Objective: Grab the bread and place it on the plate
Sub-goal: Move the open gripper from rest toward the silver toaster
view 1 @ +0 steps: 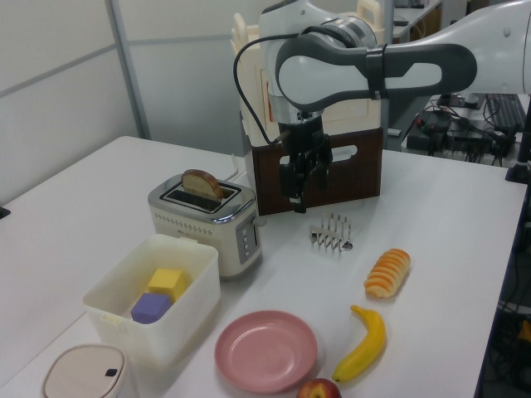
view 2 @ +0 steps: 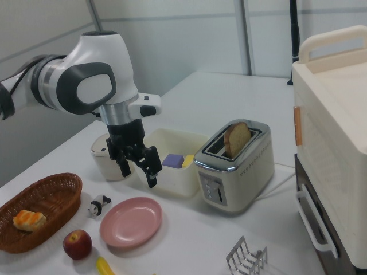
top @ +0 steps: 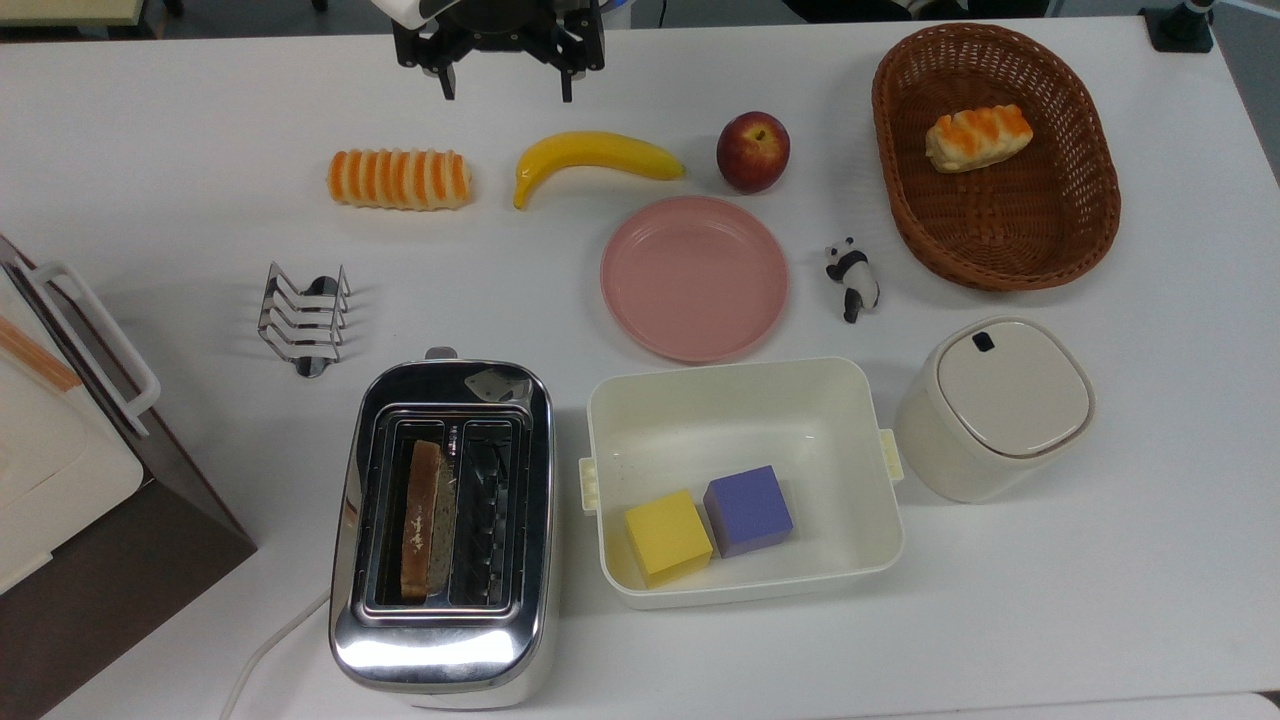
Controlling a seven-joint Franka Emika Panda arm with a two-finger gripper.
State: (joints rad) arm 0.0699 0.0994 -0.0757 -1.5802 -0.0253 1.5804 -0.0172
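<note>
The bread (top: 425, 520) is a speckled brown-crusted slice standing upright in the left slot of a chrome toaster (top: 442, 640). It sticks out of the toaster's top in the left view (view 1: 202, 182) and the right view (view 2: 236, 139). The pink plate (top: 695, 278) lies bare in the middle of the table, also seen as the plate (view 1: 266, 351) and the plate (view 2: 131, 222). My gripper (top: 506, 92) hangs open and holds nothing at the table's far edge in the top view, well away from the toaster and above the table. It is also seen as the gripper (view 1: 296, 201) and the gripper (view 2: 139, 176).
A white tub (top: 745, 390) with a yellow and a purple cube sits beside the toaster. A toast rack (top: 303, 318), striped roll (top: 399, 179), banana (top: 592, 158), apple (top: 752, 151), panda figure (top: 853, 278), wicker basket (top: 1085, 215) with a bun, lidded white container (top: 995, 408) and a large appliance (top: 60, 470) surround them.
</note>
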